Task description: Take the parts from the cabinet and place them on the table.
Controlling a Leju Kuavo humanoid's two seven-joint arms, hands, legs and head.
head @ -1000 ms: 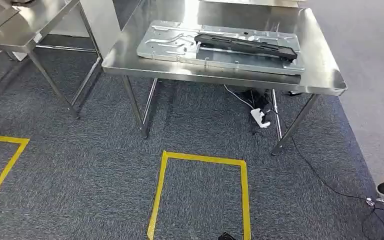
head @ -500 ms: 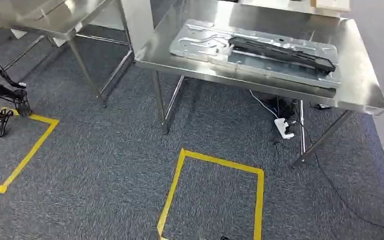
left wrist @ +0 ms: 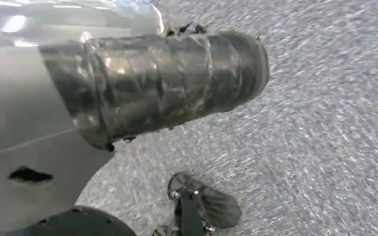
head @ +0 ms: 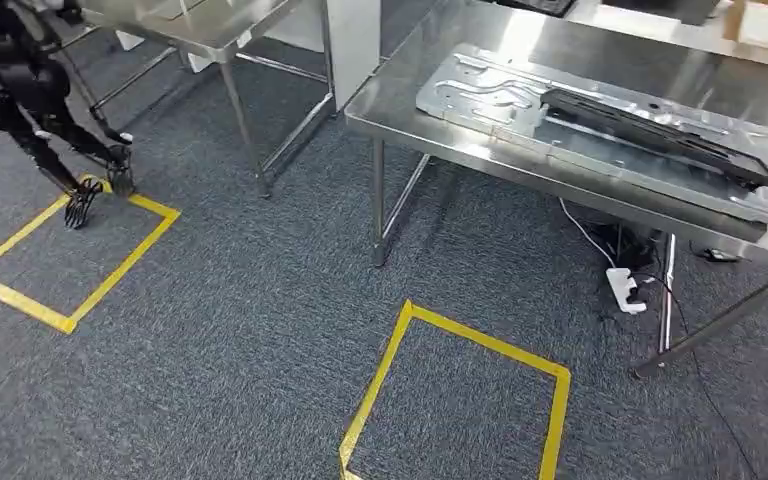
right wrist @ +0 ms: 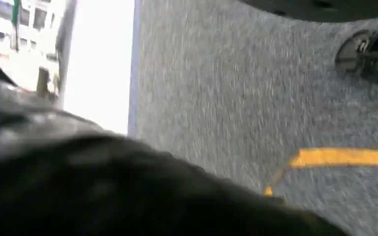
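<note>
A steel table (head: 410,100) stands at the upper right of the head view. On it lies a silver stamped metal plate (head: 490,95), and a long black part (head: 650,135) rests across that plate. In the left wrist view my left hand (left wrist: 152,83) shows as a grey ribbed cover above blurred carpet, with its fingers hidden. In the right wrist view my right hand (right wrist: 103,191) is a dark blurred mass over the carpet, and its fingers cannot be made out.
A second steel table (head: 210,25) and a white pillar (head: 353,40) stand at the back. A dark legged machine (head: 20,80) stands on a yellow taped square (head: 120,270). Another taped square (head: 490,338) lies ahead. A white power strip (head: 623,290) and cables lie under the table.
The whole picture has shifted: the camera has turned, so the table with the plate now sits further right and the dark legged machine has come into view at the left.
</note>
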